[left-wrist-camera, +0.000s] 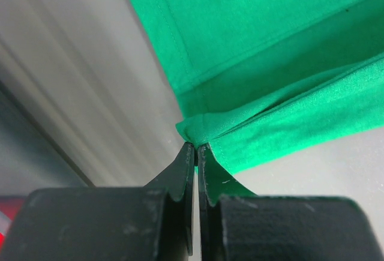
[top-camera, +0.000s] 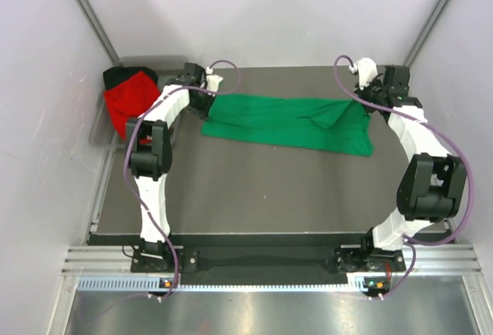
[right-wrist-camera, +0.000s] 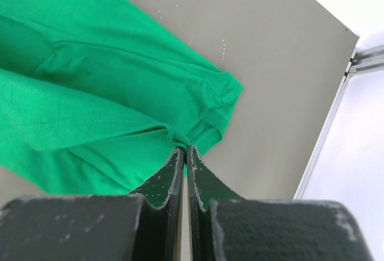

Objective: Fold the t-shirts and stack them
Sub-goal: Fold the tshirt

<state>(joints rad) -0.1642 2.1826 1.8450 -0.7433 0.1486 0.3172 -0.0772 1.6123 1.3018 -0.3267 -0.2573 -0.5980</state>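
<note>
Left end effector (left-wrist-camera: 195, 148) clamped on green t-shirt (top-camera: 285, 122) left end; right end effector (right-wrist-camera: 185, 150) clamped on its right end. Red t-shirt (top-camera: 131, 102) in bin (top-camera: 98, 131), left of green t-shirt.

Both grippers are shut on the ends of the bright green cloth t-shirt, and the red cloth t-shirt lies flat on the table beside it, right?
No: the top external view shows the red cloth t-shirt bunched in the grey plastic bin at the far left, not flat on the table. The left gripper and right gripper are indeed shut on the bright green cloth t-shirt at its ends.
</note>
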